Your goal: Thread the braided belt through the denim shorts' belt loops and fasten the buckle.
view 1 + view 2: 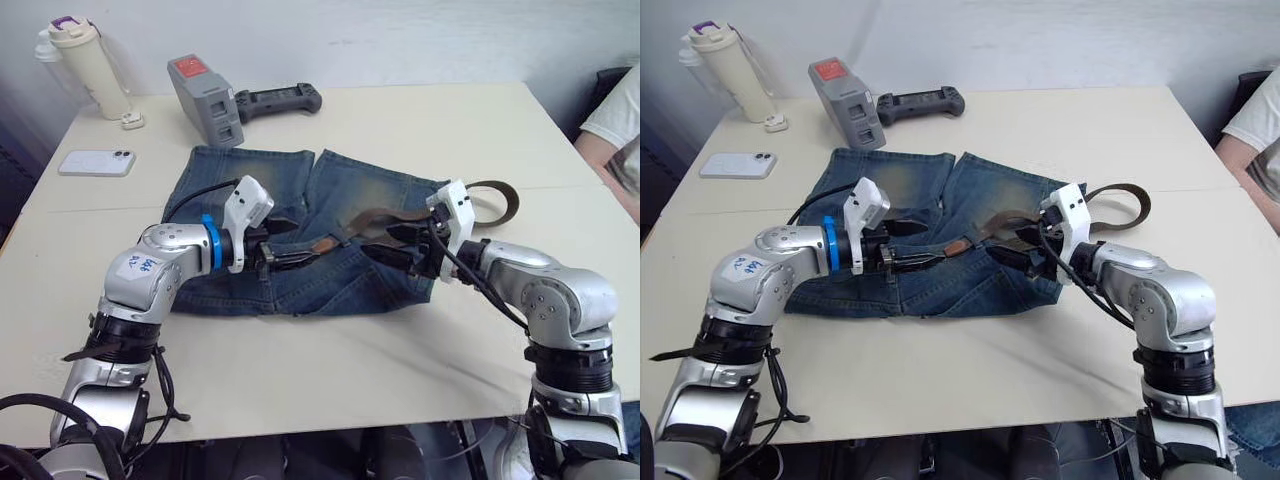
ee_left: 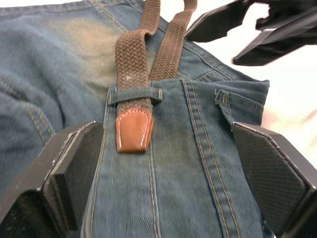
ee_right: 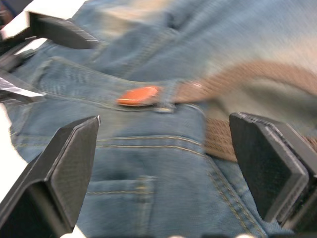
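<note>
The denim shorts (image 1: 300,215) lie flat in the middle of the table, waistband toward me. The braided belt (image 1: 372,222) runs from a curl at the right (image 1: 495,200) across the waistband. Its tan leather tip (image 2: 132,130) has passed under one of the belt loops (image 2: 134,94) and pokes out on the near side. My left gripper (image 1: 292,260) hovers open just left of the tip, its fingers (image 2: 69,173) either side of it. My right gripper (image 1: 392,245) is open over the strap (image 3: 247,84) to the right of the loop. The buckle is hidden.
Along the back of the table (image 1: 430,130) stand a cream bottle (image 1: 85,65), a grey box (image 1: 205,100) and a black controller (image 1: 280,100). A phone (image 1: 96,162) lies at the far left. A person's arm (image 1: 610,135) shows at the right edge.
</note>
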Controlling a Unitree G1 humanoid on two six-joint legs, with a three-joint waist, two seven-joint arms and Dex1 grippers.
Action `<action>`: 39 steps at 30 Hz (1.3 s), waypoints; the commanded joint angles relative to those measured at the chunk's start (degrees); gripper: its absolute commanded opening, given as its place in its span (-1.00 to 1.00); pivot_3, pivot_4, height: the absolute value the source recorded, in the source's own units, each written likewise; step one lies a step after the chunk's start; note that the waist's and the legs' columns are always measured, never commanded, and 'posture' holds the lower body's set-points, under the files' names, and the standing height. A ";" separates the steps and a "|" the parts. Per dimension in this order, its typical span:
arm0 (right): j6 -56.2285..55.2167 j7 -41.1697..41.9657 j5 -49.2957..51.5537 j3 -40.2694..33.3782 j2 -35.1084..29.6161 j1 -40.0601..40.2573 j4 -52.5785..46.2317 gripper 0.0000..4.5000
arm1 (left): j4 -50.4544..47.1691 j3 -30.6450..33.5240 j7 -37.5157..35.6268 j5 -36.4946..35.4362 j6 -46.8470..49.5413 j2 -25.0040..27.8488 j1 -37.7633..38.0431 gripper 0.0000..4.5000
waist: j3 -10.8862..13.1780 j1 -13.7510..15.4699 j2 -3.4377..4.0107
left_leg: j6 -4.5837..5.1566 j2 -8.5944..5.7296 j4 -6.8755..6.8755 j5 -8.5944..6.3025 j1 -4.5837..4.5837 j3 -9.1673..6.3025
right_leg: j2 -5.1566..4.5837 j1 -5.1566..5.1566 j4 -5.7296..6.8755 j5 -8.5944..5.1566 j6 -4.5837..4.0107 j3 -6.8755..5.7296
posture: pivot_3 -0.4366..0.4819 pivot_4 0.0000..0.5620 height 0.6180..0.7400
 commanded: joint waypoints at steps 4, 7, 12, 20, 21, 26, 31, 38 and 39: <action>-0.45 -1.49 0.99 3.64 -2.73 2.59 -17.33 0.53 | 5.74 -2.88 -3.31 4.58 -6.88 -1.05 -6.27 1.00 | -0.04 0.14 -0.07 | 0.01 0.01 -0.01 0.01 0.01 0.08 | 0.00 0.02 -0.12 0.00 0.00 -0.02 | -0.05 -0.47 -0.47; -1.63 -3.57 -2.06 5.75 -4.26 3.39 -19.17 -0.07 | 10.02 -4.39 -4.15 7.45 -10.08 -1.93 -8.99 1.00 | -0.04 0.44 -0.08 | 0.01 0.00 0.01 0.01 0.01 0.08 | 0.00 0.07 -0.18 0.00 0.00 -0.04 | -0.05 -0.47 -0.47; -4.51 -8.10 -6.97 9.89 -2.30 5.42 -18.61 -0.96 | 19.62 -9.76 -3.94 16.08 -19.04 -4.71 -13.18 1.00 | -0.08 0.54 -0.15 | 0.02 0.01 0.00 0.01 0.03 0.08 | 0.00 0.09 -0.17 0.00 0.00 -0.08 | -0.05 -0.47 -0.47; -9.48 -12.64 -13.73 15.37 4.23 5.25 -9.57 -0.96 | 26.94 -13.35 -4.72 24.25 -27.02 -7.70 -15.98 1.00 | -0.10 0.02 -0.18 | 0.02 0.04 0.00 0.01 0.01 0.13 | -0.01 0.04 -0.16 0.00 0.00 -0.16 | -0.05 -0.47 -0.47; -9.70 -13.05 -14.30 15.64 5.03 5.61 -8.51 -0.96 | 27.51 -13.35 -4.69 24.82 -27.21 -8.01 -16.16 1.00 | -0.10 0.00 -0.18 | 0.02 0.04 0.00 0.01 0.01 0.13 | -0.01 0.03 -0.15 0.00 0.00 -0.16 | -0.05 -0.47 -0.47; -7.72 -15.12 -16.26 15.57 6.48 8.73 -6.52 -0.96 | 27.98 -13.78 -6.19 26.78 -26.21 -8.52 -16.34 1.00 | -0.10 -0.05 -0.18 | 0.02 0.04 -0.02 0.01 0.00 0.12 | -0.01 0.01 -0.12 0.00 0.00 -0.16 | -0.05 -0.47 -0.47; -6.62 -16.28 -16.52 15.16 7.63 10.02 -6.58 -1.00 | 26.06 -13.14 -7.45 26.85 -24.36 -8.51 -15.72 0.46 | -0.10 -0.04 -0.19 | 0.02 0.04 0.01 0.01 0.00 0.10 | -0.01 0.02 -0.08 0.00 0.00 -0.16 | -0.05 -0.47 -0.47; -6.96 -16.04 -16.97 15.63 8.08 9.71 -5.65 -1.00 | 24.39 -11.44 -8.00 26.24 -23.70 -8.12 -16.26 -0.87 | -0.11 -0.03 -0.19 | 0.02 0.04 0.03 0.01 0.00 0.09 | -0.01 0.03 -0.08 0.00 0.00 -0.16 | -0.05 -0.47 -0.47; -7.00 -15.89 -17.00 15.65 8.07 9.65 -5.58 -1.00 | 24.33 -11.31 -8.00 26.23 -23.60 -8.11 -16.27 -0.98 | -0.11 -0.04 -0.19 | 0.02 0.04 0.03 0.01 0.00 0.09 | -0.01 0.03 -0.08 0.00 0.00 -0.16 | -0.05 -0.47 -0.47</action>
